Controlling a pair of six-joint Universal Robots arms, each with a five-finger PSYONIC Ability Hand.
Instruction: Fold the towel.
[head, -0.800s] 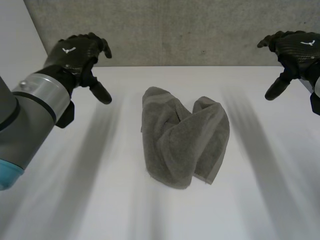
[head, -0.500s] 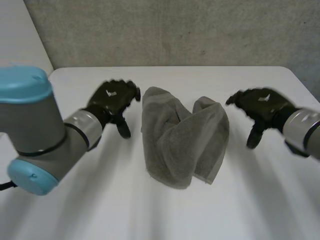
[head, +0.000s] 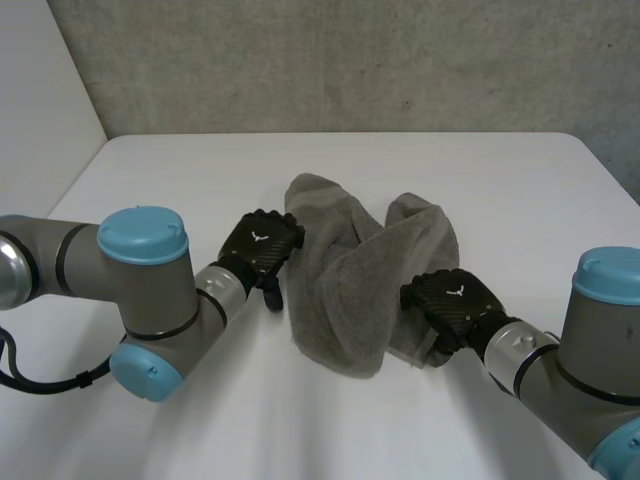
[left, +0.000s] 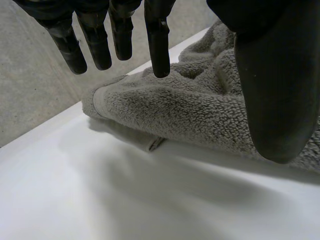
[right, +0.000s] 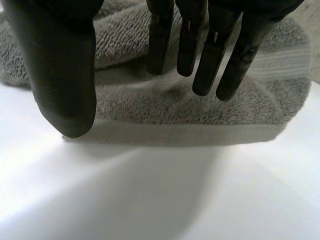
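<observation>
A grey towel (head: 362, 280) lies crumpled in loose folds at the middle of the white table (head: 180, 180). My left hand (head: 262, 243) is low at the towel's left edge, and my right hand (head: 452, 303) is at its right front edge. In the left wrist view the fingers (left: 157, 40) hang straight and apart from the thumb, just over the towel's (left: 200, 107) hemmed edge, holding nothing. The right wrist view shows straight fingers (right: 222, 55) and the thumb spread above the towel's (right: 190, 117) border band, no cloth between them.
A rough grey wall (head: 350, 60) runs behind the table's far edge. Bare white table (head: 300, 430) lies in front of the towel and to both sides. A corner of the lower layer sticks out under the towel's edge near the left hand.
Both hands have come down from the table's far corners and inward to the towel's two sides. The towel has not moved.
</observation>
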